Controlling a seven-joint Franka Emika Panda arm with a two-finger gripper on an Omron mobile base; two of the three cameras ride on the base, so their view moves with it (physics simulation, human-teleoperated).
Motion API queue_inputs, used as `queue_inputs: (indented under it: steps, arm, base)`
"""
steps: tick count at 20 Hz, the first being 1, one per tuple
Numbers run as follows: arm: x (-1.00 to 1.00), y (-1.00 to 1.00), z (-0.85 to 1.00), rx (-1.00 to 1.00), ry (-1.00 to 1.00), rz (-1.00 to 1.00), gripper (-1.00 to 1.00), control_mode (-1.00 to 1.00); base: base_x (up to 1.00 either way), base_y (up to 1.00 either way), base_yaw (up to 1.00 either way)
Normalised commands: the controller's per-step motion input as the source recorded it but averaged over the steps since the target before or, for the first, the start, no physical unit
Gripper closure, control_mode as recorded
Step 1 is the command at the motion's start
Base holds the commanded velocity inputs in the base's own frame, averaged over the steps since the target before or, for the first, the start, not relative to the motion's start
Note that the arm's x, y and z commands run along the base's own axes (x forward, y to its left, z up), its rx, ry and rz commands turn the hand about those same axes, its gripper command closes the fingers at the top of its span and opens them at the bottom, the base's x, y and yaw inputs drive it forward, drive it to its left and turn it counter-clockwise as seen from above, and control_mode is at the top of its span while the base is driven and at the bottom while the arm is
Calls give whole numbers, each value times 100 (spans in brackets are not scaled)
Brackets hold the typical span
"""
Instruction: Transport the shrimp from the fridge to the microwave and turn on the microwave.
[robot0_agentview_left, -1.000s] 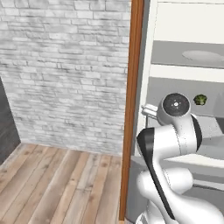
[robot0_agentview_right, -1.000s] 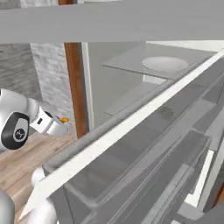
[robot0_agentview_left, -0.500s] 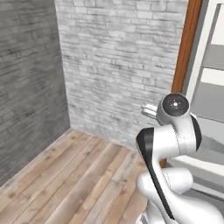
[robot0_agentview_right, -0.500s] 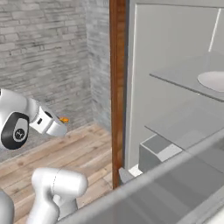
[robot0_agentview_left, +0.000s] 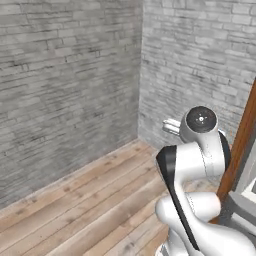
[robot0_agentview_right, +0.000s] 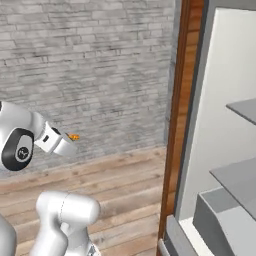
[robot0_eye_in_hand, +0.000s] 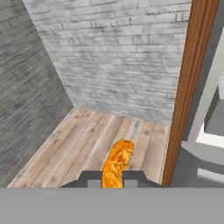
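Observation:
The shrimp is a curved orange piece held between my two dark finger tips at the bottom of the hand view; in the right base view the shrimp shows as a small orange spot at the tip of my gripper. The gripper is shut on it. In the left base view the hand pokes out behind the arm's round joint, its fingers hidden. The fridge stands at the right with white inner walls, grey shelves and a drawer. The microwave is out of view.
A brown wooden panel runs upright beside the fridge. Grey brick walls meet in a corner ahead, above a plank floor. The arm's white links fill the lower right of the left base view.
The whole scene has slid right in both base views: the base has turned left, away from the fridge, toward the brick corner. The gripper still holds the shrimp in the same pose.

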Motion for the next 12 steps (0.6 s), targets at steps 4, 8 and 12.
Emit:
queue_inputs:
  steps: [4, 8, 12]
  arm:
    - [0, 0, 0, 0, 0, 0, 100, 100]
    - [0, 0, 0, 0, 0, 0, 100, 100]
    - [0, 0, 0, 0, 0, 0, 100, 100]
  base:
    - [9, 17, 69]
    - [21, 9, 67]
    - [44, 0, 61]
